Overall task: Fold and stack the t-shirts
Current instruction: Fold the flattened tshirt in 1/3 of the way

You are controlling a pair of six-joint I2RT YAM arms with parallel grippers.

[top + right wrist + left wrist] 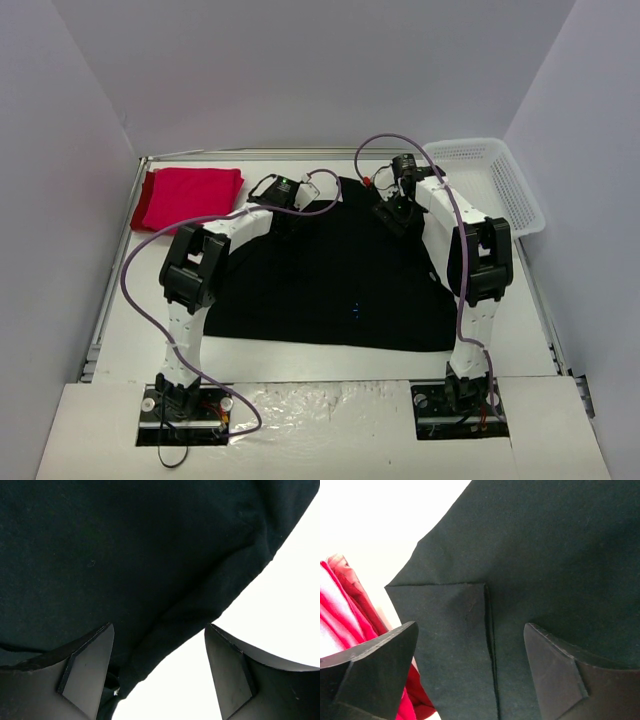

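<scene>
The black t-shirt lies spread on the table, a tiny blue mark on its near part. The red t-shirt lies folded at the far left. My left gripper is open over the black shirt's far left corner; in the left wrist view a folded sleeve edge and seam lie between its fingers, with red cloth at the left. My right gripper is open over the shirt's far right edge; in the right wrist view the black hem runs between its fingers.
A white mesh basket stands at the far right, tilted over the table's right rim. White walls close in the table on three sides. The arm bases stand at the near edge.
</scene>
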